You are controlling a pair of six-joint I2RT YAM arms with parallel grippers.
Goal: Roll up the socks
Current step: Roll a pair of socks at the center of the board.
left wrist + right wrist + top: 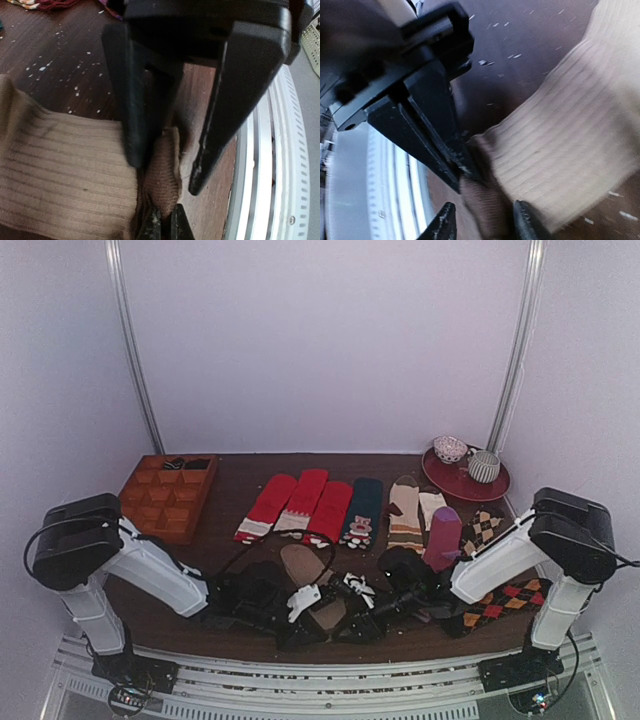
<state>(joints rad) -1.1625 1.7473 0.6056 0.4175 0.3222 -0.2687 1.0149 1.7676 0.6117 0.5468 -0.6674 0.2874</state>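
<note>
- My left pincer (pixel 167 172) pinches a folded corner of the tan socks (pixel 60 165).
- My right pincer (pixel 485 222), from six o'clock, stands partly open around that same corner.

I can read no words, labels, brands or numbers anywhere I look; my own wrist views are too close and blurred to show any.

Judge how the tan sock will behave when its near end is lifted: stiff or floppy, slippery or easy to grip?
Probably floppy: the tan sock lies flat and its thin edge bunches between the left gripper fingers. Its ribbed knit should grip well, not slip. It looks light, so the free length would likely drag along the table.
</note>
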